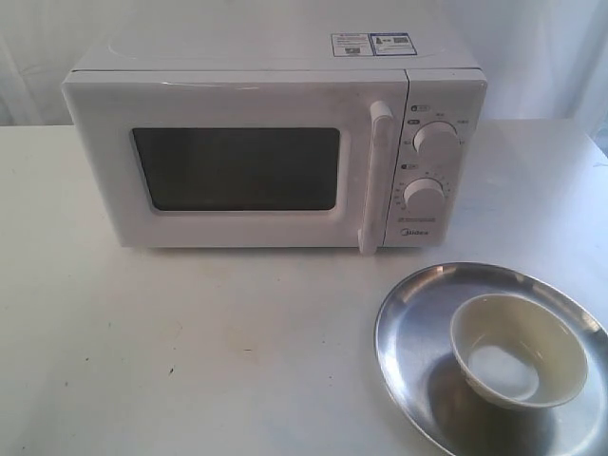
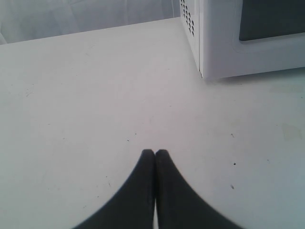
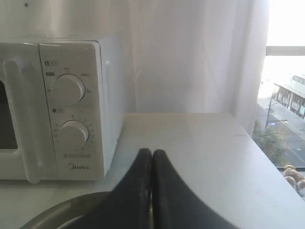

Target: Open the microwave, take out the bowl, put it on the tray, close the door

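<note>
The white microwave point(image 1: 275, 142) stands at the back of the table with its door point(image 1: 237, 171) shut and the bar handle point(image 1: 375, 176) upright. In front of it to the right, the cream-white bowl point(image 1: 518, 350) sits inside the steel tray point(image 1: 408, 342). Neither gripper shows in the exterior view. My left gripper point(image 2: 155, 152) is shut and empty above bare table, with the microwave's corner point(image 2: 209, 43) ahead. My right gripper point(image 3: 152, 152) is shut and empty above the tray's rim point(image 3: 62, 207), beside the microwave's knob panel point(image 3: 71, 109).
A white curtain hangs behind the table. A window point(image 3: 286, 105) lies past the table's right edge point(image 3: 267, 157). Bare white tabletop point(image 1: 190, 351) spreads in front of the microwave on the left.
</note>
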Controlling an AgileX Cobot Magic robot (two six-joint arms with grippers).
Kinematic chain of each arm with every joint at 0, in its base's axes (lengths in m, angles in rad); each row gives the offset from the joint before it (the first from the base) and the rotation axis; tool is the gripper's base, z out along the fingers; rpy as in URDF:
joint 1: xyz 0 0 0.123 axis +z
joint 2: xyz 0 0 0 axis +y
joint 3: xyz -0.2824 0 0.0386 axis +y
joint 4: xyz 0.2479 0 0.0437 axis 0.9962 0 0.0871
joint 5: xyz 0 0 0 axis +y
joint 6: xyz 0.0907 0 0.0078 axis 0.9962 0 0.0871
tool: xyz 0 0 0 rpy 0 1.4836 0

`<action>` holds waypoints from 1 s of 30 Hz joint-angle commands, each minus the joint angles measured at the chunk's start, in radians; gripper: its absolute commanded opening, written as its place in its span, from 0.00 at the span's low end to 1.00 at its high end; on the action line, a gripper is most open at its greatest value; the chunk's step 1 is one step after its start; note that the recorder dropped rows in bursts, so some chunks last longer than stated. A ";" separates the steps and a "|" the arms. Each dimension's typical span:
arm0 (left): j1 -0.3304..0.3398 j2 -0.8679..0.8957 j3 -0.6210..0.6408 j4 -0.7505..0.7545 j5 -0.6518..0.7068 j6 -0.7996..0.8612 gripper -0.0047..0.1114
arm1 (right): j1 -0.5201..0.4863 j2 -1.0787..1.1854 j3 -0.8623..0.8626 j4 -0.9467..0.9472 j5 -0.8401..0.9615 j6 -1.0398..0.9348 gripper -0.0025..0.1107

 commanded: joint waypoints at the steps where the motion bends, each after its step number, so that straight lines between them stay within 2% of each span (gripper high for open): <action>1: -0.001 -0.002 0.003 -0.004 -0.001 -0.006 0.04 | -0.006 -0.001 0.005 0.085 0.002 -0.081 0.02; 30: -0.001 -0.002 0.003 -0.004 -0.001 -0.006 0.04 | -0.006 -0.001 0.005 0.083 0.063 -0.079 0.02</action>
